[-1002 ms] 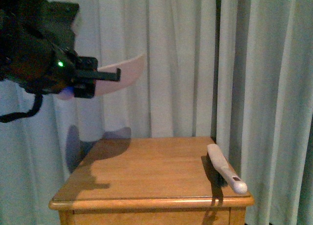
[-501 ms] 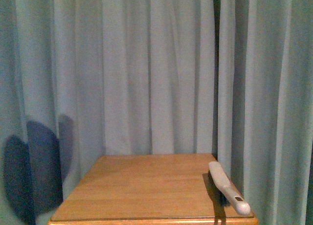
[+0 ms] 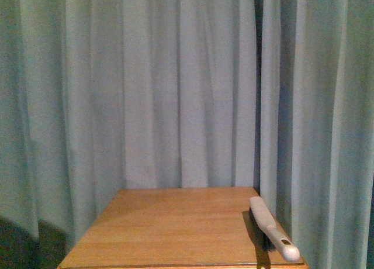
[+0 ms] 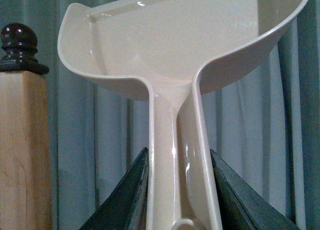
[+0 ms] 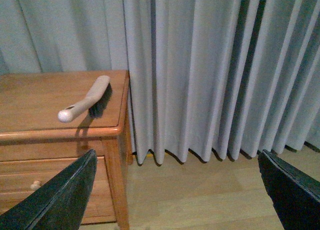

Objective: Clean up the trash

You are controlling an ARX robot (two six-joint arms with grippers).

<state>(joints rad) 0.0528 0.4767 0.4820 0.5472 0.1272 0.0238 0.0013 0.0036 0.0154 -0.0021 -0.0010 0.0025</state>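
The trash is out of view in every frame. In the left wrist view my left gripper (image 4: 180, 200) is shut on the handle of the pale pink dustpan (image 4: 180, 45), whose scoop spreads wide beyond the fingers (image 4: 125, 195). In the right wrist view my right gripper (image 5: 177, 190) stands open over bare wooden floor, nothing between its fingers (image 5: 60, 197). Neither arm shows in the front view.
A wooden nightstand (image 3: 175, 222) stands before grey-blue curtains (image 3: 175, 88). A white hand brush (image 3: 272, 228) lies along its right edge, also visible as the brush (image 5: 85, 102) on the nightstand (image 5: 50, 95) with drawers below. A wooden post with a dark knob (image 4: 20, 45) rises beside the dustpan.
The left arm with the dustpan has left the front view; its shadow still shows low on the curtain at the left. The view has tilted slightly upward, so the nightstand sits lower.
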